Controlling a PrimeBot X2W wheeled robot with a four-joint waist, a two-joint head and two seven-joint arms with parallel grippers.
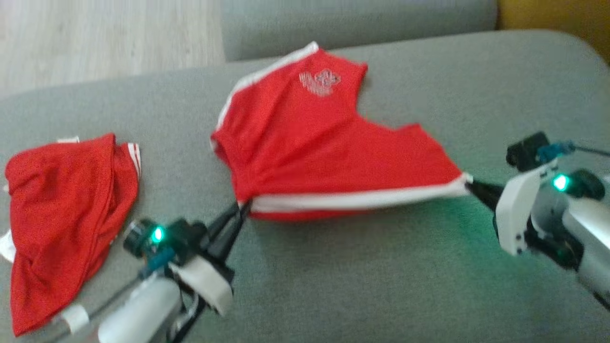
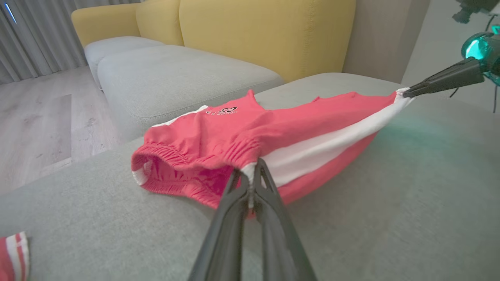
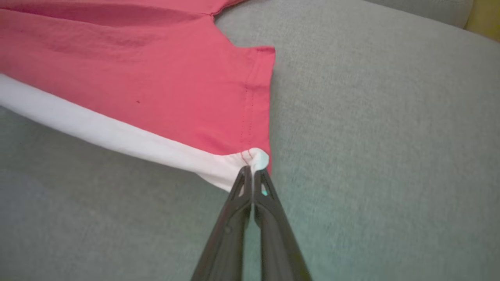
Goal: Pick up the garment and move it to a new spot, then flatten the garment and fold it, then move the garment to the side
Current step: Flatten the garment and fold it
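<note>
— What do we have left of the red shorts (image 1: pixel 324 143)?
— A second red garment (image 1: pixel 66 214), folded, well apart from them on the same grey seat cushion (image 1: pixel 381 286). Then comes our left gripper (image 1: pixel 242 208), fingers clamped together on the shorts' waistband corner, where the white stripe starts.
— And the shorts themselves?
— They sit mid-cushion. Their near edge is stretched taut along that stripe and their far side rests on the cushion. We judge we're holding both ends so the cloth pulls flat before folding.
— At the shorts' right end?
— Our right gripper (image 1: pixel 471 185), fingers pinched shut on the hem corner.
— Room to move?
— There's bare cushion in front of the shorts and to their right. Behind them the cushion's edge is close, so we'd lay them down on their near side.
</note>
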